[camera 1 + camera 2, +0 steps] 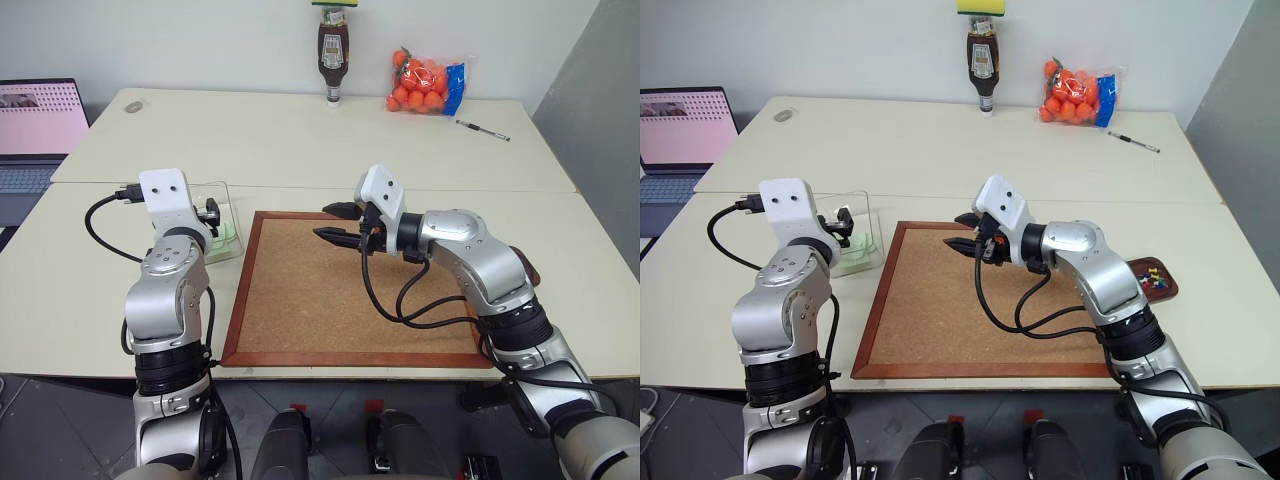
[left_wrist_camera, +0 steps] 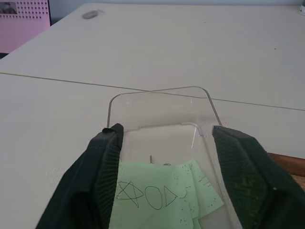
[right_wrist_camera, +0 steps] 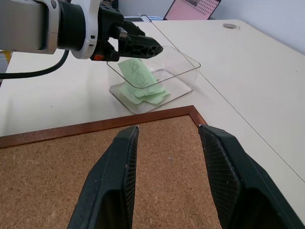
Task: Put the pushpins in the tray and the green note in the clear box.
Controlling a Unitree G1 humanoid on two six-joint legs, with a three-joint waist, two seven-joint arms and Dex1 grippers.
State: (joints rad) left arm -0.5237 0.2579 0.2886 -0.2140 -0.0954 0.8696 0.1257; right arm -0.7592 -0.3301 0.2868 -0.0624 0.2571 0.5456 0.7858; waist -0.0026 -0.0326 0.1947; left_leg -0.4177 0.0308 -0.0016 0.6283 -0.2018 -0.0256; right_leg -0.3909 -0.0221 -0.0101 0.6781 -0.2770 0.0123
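Green note [image 2: 157, 195], pen-drawn star, oval, triangle, lies in clear box [image 2: 159, 102].

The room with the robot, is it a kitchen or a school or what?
Probably an office or lab: pale tables against a wall, an open laptop, a pen, and a corkboard.

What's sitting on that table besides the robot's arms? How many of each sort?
Corkboard: 1
Clear box: 1
Tray: 1
Sauce bottle: 1
Bag of oranges: 1
Pen: 1
Laptop: 1
Total: 7
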